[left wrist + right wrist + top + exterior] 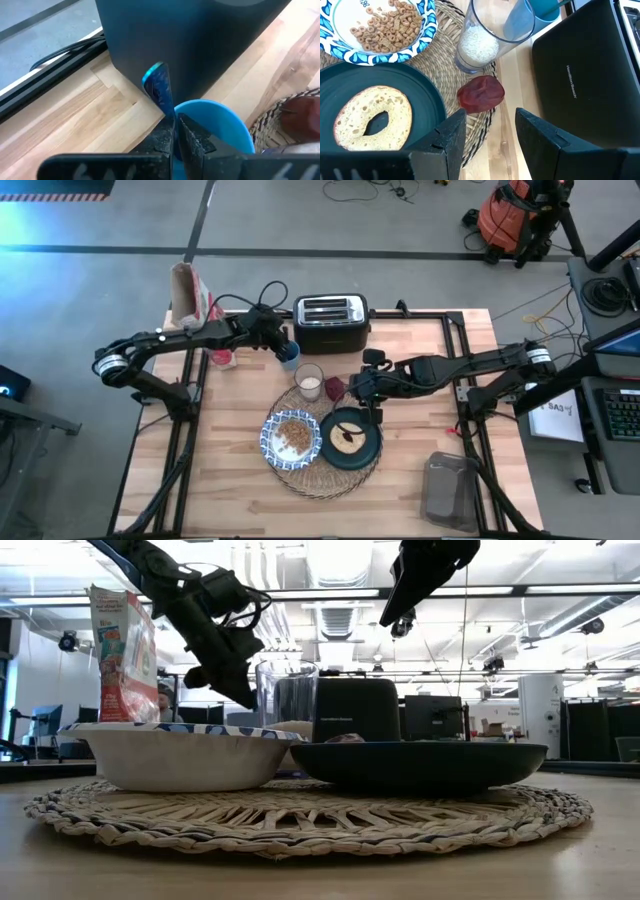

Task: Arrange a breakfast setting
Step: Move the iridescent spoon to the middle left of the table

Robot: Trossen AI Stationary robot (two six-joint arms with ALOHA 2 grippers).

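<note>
The round woven placemat (322, 470) lies mid-table. On it stand the blue-and-white bowl (290, 437) of cereal, the dark teal plate (350, 442) with a bagel, the glass of milk (309, 381) and the dark-red item (481, 93). My left gripper (175, 120) is over the small blue cup (220, 122) in front of the toaster (331, 322), shut on the small blue spoon (160, 87). My right gripper (490, 131) is open and empty above the placemat's far right edge, with the dark-red item just ahead of its fingers. My left gripper pinches the spoon between its two fingers, low on the visible part (168, 109). The spoon shows edge-on, and its rounded free end (154, 74) sticks out past the fingertips toward the toaster. The fingers come slanting from the table's left. The spoon's other end is hidden by the fingers.
A cereal bag (187, 292) stands at the far left corner, with a small pinkish thing (222, 358) near it. A clear plastic container (447, 490) lies at the near right. Bare wood lies at the near left.
</note>
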